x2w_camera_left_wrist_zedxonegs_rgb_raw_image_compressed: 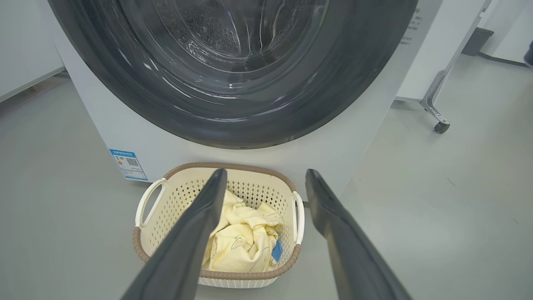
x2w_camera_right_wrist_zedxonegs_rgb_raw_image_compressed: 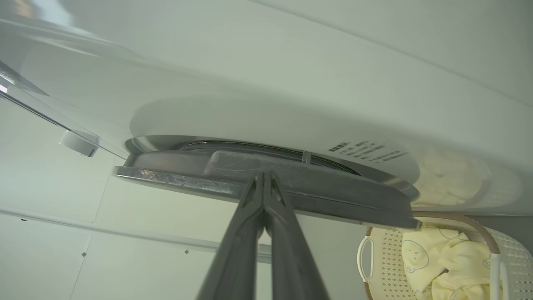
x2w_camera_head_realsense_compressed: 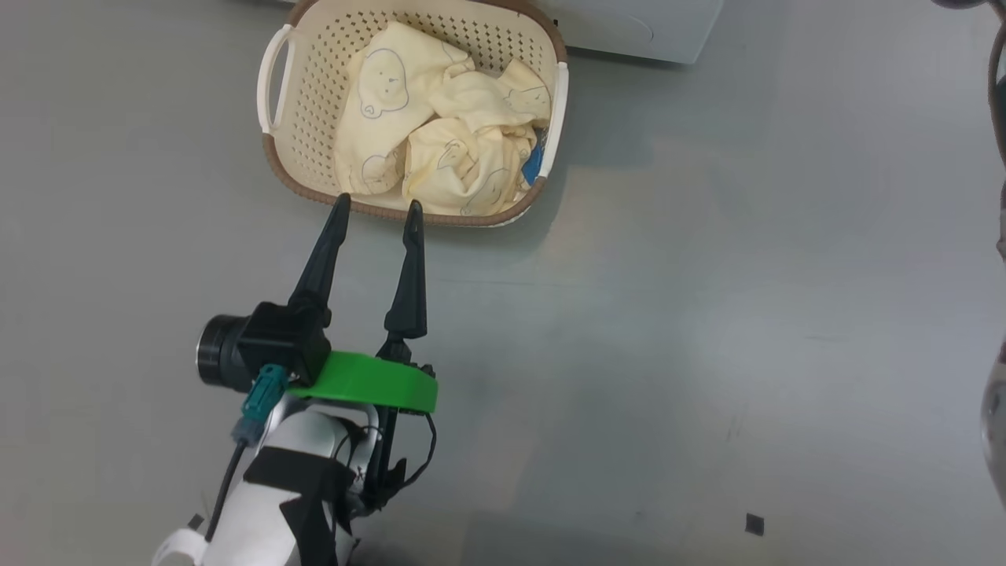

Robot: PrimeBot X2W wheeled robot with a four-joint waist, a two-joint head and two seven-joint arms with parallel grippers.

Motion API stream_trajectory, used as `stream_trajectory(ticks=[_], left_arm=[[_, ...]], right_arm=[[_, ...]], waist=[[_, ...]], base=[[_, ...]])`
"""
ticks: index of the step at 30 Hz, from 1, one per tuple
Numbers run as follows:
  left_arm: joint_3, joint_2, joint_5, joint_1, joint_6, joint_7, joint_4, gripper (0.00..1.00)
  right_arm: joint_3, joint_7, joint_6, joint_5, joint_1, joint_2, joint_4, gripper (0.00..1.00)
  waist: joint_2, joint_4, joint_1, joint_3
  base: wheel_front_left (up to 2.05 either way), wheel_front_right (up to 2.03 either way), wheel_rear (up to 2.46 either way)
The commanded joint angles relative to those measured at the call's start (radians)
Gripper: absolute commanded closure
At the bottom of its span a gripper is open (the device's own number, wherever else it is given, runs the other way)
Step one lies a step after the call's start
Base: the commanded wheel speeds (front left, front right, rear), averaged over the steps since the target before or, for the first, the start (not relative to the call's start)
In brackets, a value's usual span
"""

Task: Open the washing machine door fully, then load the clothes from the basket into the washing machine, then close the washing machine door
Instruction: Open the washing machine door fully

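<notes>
Left gripper: the left gripper (x2w_camera_head_realsense_compressed: 377, 201) is nearest. Its two dark fingers stand wide apart and hold nothing. The tips hang by the near rim of the basket (x2w_camera_head_realsense_compressed: 299, 192).
Right gripper: the right gripper (x2w_camera_right_wrist_zedxonegs_rgb_raw_image_compressed: 265, 177) has its fingers pressed tight together, with nothing between them. The tips sit right at the edge of the washing machine door (x2w_camera_left_wrist_zedxonegs_rgb_raw_image_compressed: 233, 125).
Door: it is on the front of the white washing machine (x2w_camera_left_wrist_zedxonegs_rgb_raw_image_compressed: 125, 129). It looks shut or open only a crack; I cannot tell which.
How the door handles: I think it is hard, stiff and a bit heavy. The shiny black rim looks slippery, so the edge is the best place to hook and pull.
Basket: it sits on the grey floor (x2w_camera_head_realsense_compressed: 707, 314), just in front of the machine.
Clothes: the yellow clothes (x2w_camera_head_realsense_compressed: 440, 118) lie crumpled inside the basket.
How the clothes handle: they look soft, light and floppy. A thick fold on top of the pile is a good spot to pinch.
</notes>
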Motion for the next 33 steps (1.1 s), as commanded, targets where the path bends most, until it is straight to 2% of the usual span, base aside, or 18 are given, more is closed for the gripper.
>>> stream_trajectory(ticks=[1,9,25,33], left_arm=[[0.023,0.015,-0.009,-0.014,0.006,-0.01,-0.032,0.0],[0.004,0.015,-0.028,-0.015,0.011,-0.01,-0.032,0.0],[-0.004,0.015,-0.036,-0.028,0.012,-0.01,-0.052,0.0],[-0.02,0.015,-0.047,-0.024,0.018,-0.01,-0.056,0.0]], right_arm=[[0.01,0.017,-0.003,-0.004,-0.052,0.015,-0.02,1.0],[0.012,0.08,-0.003,0.01,-0.135,0.03,0.053,1.0],[-0.005,0.111,-0.003,0.002,-0.257,0.03,0.203,1.0],[-0.017,0.171,-0.003,0.024,-0.337,0.047,0.319,1.0]], waist=[[0.0,0.009,-0.0001,0.011],[0.0,0.04,-0.0001,0.03],[0.0,0.097,-0.0001,0.052],[0.0,0.114,-0.0001,0.064]], base=[[0.0,0.0,0.0],[0.0,0.0,0.0],[0.0,0.0,0.0],[0.0,0.0,0.0]])
